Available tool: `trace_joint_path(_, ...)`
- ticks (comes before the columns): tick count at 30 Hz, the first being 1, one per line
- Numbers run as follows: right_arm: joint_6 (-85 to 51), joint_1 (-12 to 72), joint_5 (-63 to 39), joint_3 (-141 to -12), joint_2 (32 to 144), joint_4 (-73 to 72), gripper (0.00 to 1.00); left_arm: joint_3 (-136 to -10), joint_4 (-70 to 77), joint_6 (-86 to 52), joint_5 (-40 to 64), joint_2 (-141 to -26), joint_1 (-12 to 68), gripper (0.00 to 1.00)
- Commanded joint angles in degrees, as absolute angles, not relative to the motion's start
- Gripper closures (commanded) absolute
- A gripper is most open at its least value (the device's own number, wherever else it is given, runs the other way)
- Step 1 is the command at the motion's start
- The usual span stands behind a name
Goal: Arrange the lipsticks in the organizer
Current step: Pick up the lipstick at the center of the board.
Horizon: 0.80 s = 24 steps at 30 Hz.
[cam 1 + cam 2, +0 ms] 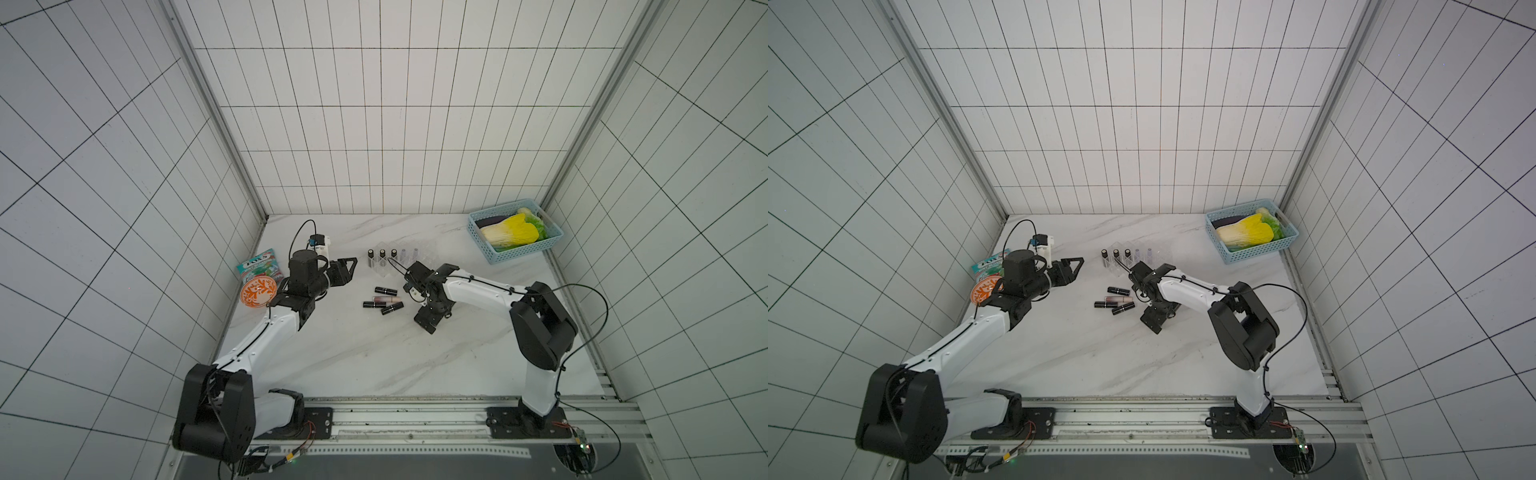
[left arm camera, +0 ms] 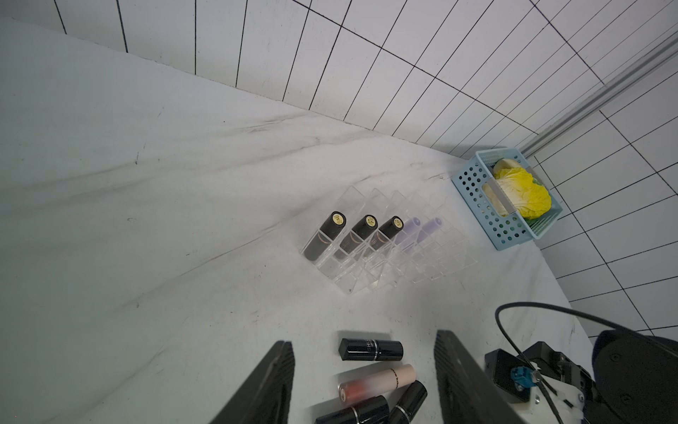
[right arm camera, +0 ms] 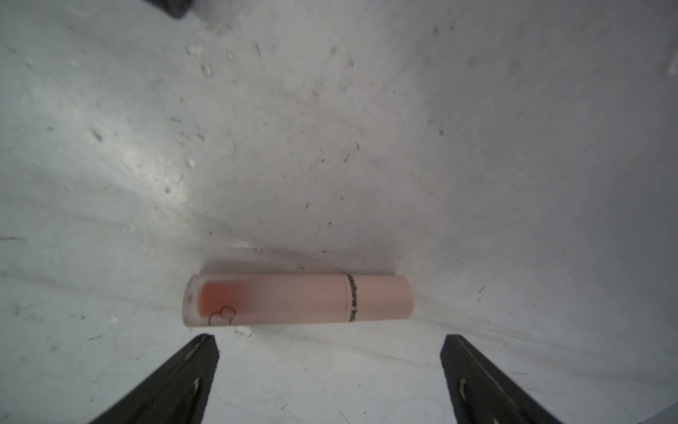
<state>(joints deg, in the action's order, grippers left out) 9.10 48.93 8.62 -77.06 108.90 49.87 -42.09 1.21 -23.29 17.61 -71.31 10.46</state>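
Note:
The clear organizer (image 1: 424,254) (image 2: 436,257) stands mid-table, with three black lipsticks (image 2: 332,229) and two lavender ones (image 2: 412,229) upright in its slots. Loose lipsticks lie in front of it: three black (image 1: 384,289) and a pale pink one (image 1: 386,298) (image 2: 381,380). My left gripper (image 1: 351,267) (image 2: 363,337) hovers to their left, open and empty. My right gripper (image 1: 428,322) (image 3: 328,336) points down at the marble to their right, open wide. A pale pink lipstick (image 3: 299,299) lies flat just beyond its fingertips, untouched.
A light-blue perforated basket (image 1: 519,251) (image 2: 477,198) holding a toy cabbage sits in the back right corner. A snack packet (image 1: 257,266) and an orange patterned bowl (image 1: 258,293) lie by the left wall, behind my left arm.

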Motion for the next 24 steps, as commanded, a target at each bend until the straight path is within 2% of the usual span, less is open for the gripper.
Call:
trace_joint_path(1,12.1,49.4,6.5,-80.0,110.7,52.6,0.01,-42.6,1.1,-22.2,17.0,-70.5,10.6,0.41)
trace_joint_path(7,12.8,49.5,3.5,-82.5,113.6,52.6,0.02,-42.6,1.1,-22.3,17.1,-70.7,10.7,0.41)
trace_joint_path(18,9.8,48.8,0.6,-79.5,114.7,50.9,0.31,-42.6,1.0,-22.4,17.1,-70.3,10.7,0.41)
trace_joint_path(21,8.0,48.4,0.5,-77.3,113.7,49.8,0.43,-42.7,1.0,-22.5,17.1,-70.1,10.7,0.41)
trace_joint_path(24,6.1,47.8,1.4,-74.3,112.1,48.7,0.42,-42.7,1.0,-22.6,17.1,-70.0,10.6,0.41)
